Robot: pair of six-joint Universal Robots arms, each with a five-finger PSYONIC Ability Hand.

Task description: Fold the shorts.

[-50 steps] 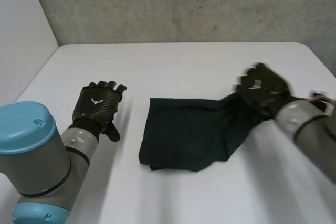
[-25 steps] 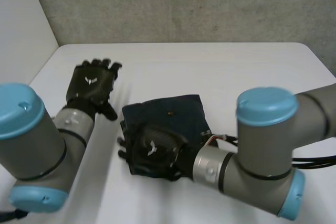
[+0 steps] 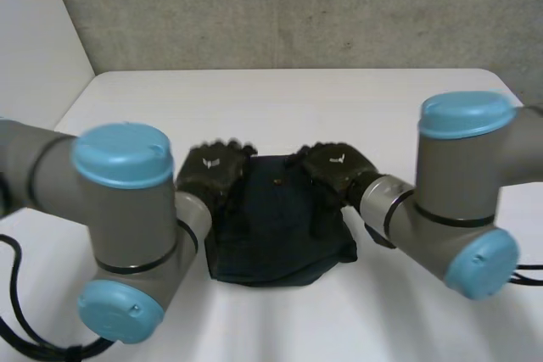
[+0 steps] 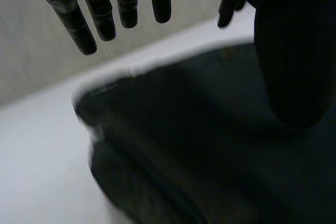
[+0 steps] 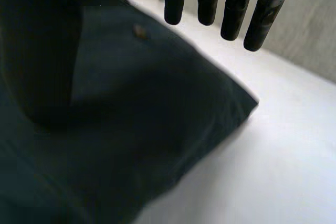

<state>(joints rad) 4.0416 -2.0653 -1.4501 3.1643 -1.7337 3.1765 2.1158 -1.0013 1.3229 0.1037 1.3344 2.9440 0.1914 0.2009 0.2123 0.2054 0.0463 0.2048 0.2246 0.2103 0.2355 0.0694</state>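
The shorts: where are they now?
In the head view the dark shorts lie in the middle of the white table, the left robot hand at their left edge, the right robot hand at their right edge.

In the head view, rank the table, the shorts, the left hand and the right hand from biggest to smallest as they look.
1. table
2. shorts
3. left hand and right hand: they look about alike, both at the shorts' far edge, so I won't rank one over the other.

White table (image 3: 280,99), folded dark shorts (image 3: 276,235) lying near its front
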